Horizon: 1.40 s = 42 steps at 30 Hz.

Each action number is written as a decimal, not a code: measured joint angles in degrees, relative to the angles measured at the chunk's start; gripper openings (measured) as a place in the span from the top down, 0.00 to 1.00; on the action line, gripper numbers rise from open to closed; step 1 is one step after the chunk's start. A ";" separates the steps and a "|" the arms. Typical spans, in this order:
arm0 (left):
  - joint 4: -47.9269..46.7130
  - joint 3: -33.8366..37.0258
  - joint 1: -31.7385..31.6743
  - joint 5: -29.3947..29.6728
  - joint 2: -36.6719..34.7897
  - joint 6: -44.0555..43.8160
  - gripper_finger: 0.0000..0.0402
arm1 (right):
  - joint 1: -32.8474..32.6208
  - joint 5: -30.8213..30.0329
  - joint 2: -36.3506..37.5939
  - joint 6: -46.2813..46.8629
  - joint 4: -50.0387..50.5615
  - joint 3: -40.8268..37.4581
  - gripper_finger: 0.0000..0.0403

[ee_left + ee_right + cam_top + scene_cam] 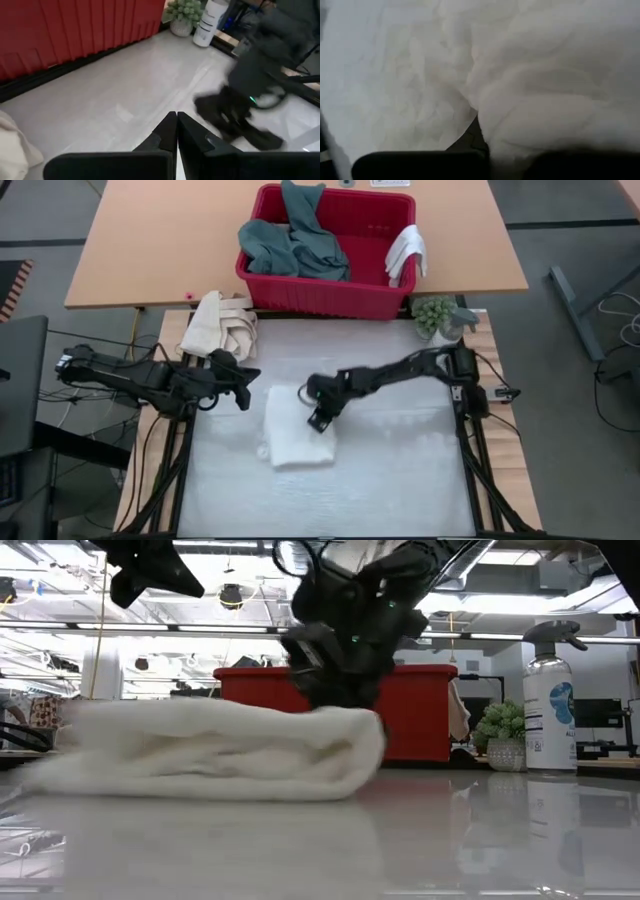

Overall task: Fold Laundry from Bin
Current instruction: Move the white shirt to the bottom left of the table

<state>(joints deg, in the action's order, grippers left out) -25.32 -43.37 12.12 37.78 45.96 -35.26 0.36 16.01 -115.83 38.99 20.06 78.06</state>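
**A:** Start at the left. What is over there?

**B:** The left arm reaches in from the table's left edge. The left gripper (243,385) hangs just left of the white towel (298,426), apart from it, with its fingers (170,131) pressed together and nothing between them. Behind it, at the table's far left corner, lies a cream canvas bundle (220,323) with loop handles.

**A:** And the towel itself?

**B:** It lies folded in the middle of the white table mat (400,470), a thick, soft stack in the low view. The right gripper (320,416) is down on its right part, near the far right corner. In the right wrist view the cloth bunches around the dark fingers, so the gripper is pinched on the towel.

**A:** Where is the rest of the laundry?

**B:** In the red bin (330,290), on the wooden table beyond the mat. A teal-green garment (292,242) fills its left half and a small white cloth (407,252) hangs over its right rim.

**A:** Anything further right?

**B:** A small potted plant (433,313) and a spray bottle (549,700) stand just right of the bin's near corner.
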 joint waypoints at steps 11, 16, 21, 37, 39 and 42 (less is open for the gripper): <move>-1.17 -0.94 -0.11 0.43 -1.50 2.86 1.00 | -9.51 0.19 -6.01 13.04 -11.14 0.17 0.86; -1.03 -0.94 -0.11 0.12 -1.52 3.58 1.00 | -13.32 0.36 -9.38 19.83 -19.26 0.47 0.86; -0.72 -0.94 -0.11 -2.78 -1.33 2.27 1.00 | -15.47 -1.51 -12.57 21.47 -21.75 4.41 0.86; 16.69 -0.59 21.45 -3.92 13.03 -2.03 1.00 | -13.27 -1.25 -6.07 9.19 -4.48 8.98 0.32; 18.31 -0.65 22.87 -1.67 17.06 -2.06 1.00 | -12.81 -1.79 -3.72 7.20 -1.76 9.23 0.31; 19.33 -0.57 23.53 -1.47 23.59 -3.21 1.00 | -12.25 -2.39 -0.91 3.51 7.10 9.20 0.31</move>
<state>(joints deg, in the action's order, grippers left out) -5.99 -43.94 35.65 36.30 69.55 -38.46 -11.89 13.62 -116.75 42.50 27.16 87.26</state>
